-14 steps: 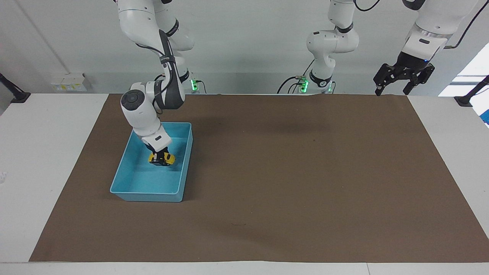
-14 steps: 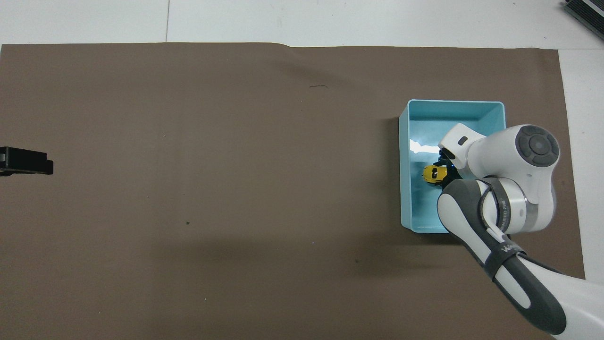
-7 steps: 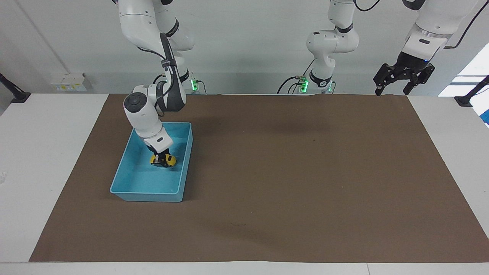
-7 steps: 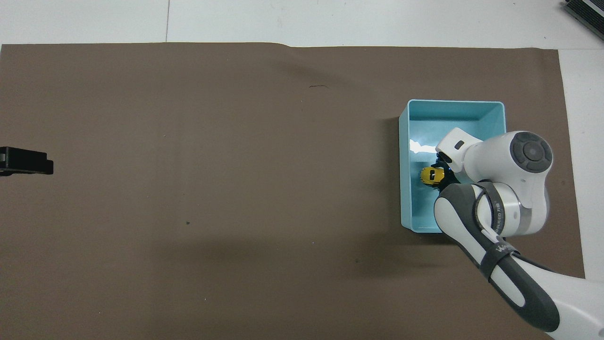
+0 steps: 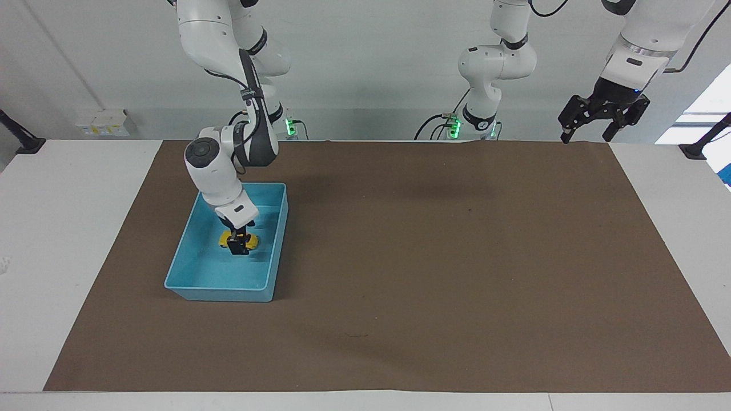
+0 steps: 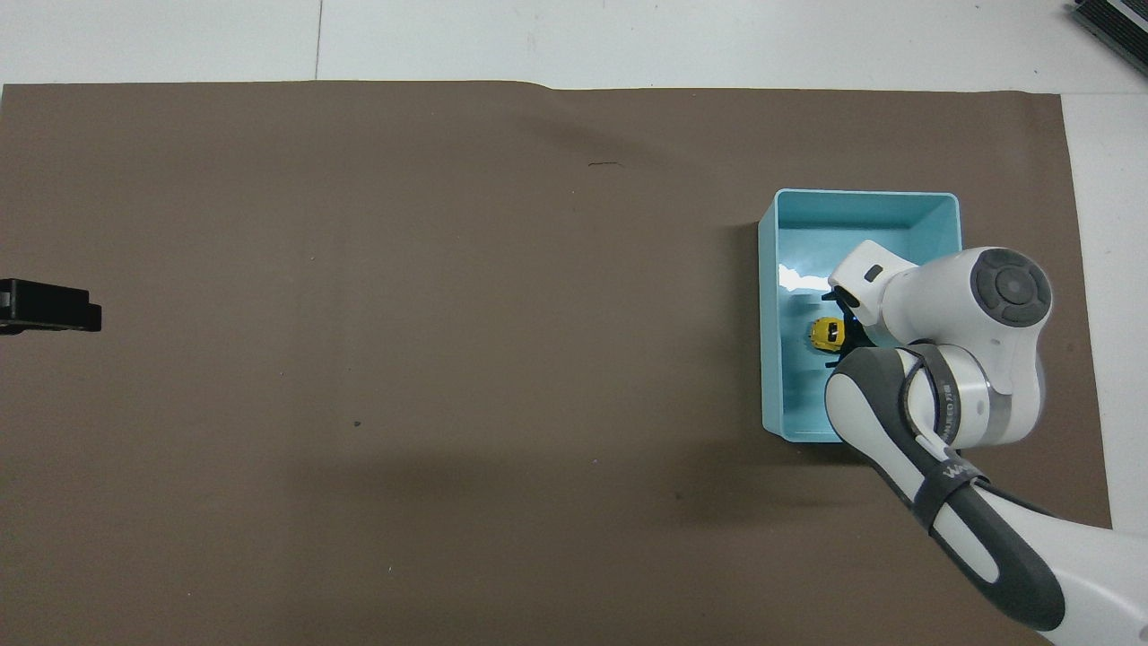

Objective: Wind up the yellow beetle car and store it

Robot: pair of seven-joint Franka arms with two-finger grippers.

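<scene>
The yellow beetle car (image 5: pixel 250 241) sits low inside the blue bin (image 5: pixel 220 292), near the bin's middle. It also shows in the overhead view (image 6: pixel 827 334), inside the bin (image 6: pixel 769 359). My right gripper (image 5: pixel 236 245) reaches down into the bin and is at the car, partly covering it. In the overhead view the right arm's wrist hides the gripper. My left gripper (image 5: pixel 594 130) is open and empty, held high above the mat's corner at the left arm's end, where it waits. Its tip shows in the overhead view (image 6: pixel 49 306).
A brown mat (image 5: pixel 434 257) covers most of the white table. The bin stands on the mat at the right arm's end. Nothing else lies on the mat.
My right gripper has opened wider in the bin with the car. The car has shifted slightly and now looks shorter from above. The left arm has not moved.
</scene>
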